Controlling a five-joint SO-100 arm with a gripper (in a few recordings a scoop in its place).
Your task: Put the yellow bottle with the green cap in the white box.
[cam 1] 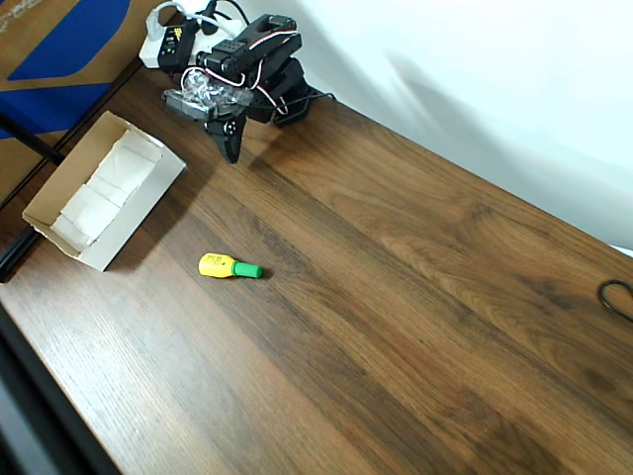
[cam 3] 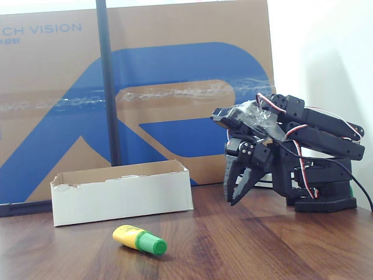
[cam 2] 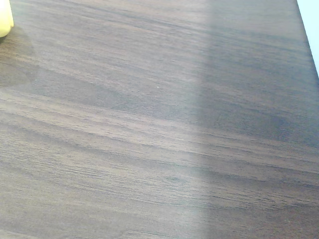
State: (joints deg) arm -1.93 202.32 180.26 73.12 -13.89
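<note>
The yellow bottle with the green cap [cam 1: 229, 266] lies on its side on the dark wooden table, cap pointing right in the overhead view. In the fixed view the bottle [cam 3: 140, 240] rests in front of the white box [cam 3: 122, 195]. The white box [cam 1: 138, 213] stands open-topped at the table's left edge, paper inside. My black gripper [cam 1: 231, 148] hangs folded near the arm's base at the back, fingers together and empty, well apart from the bottle. In the fixed view the gripper [cam 3: 235, 197] points down, right of the box. A yellow sliver of the bottle [cam 2: 4, 20] shows at the wrist view's top-left corner.
A large brown-and-blue cardboard sheet [cam 3: 175, 87] stands behind the box, with a black pole [cam 3: 108, 87] in front of it. A white power strip [cam 1: 156, 45] lies by the arm's base. A black cable loop [cam 1: 618, 297] sits at the right table edge.
</note>
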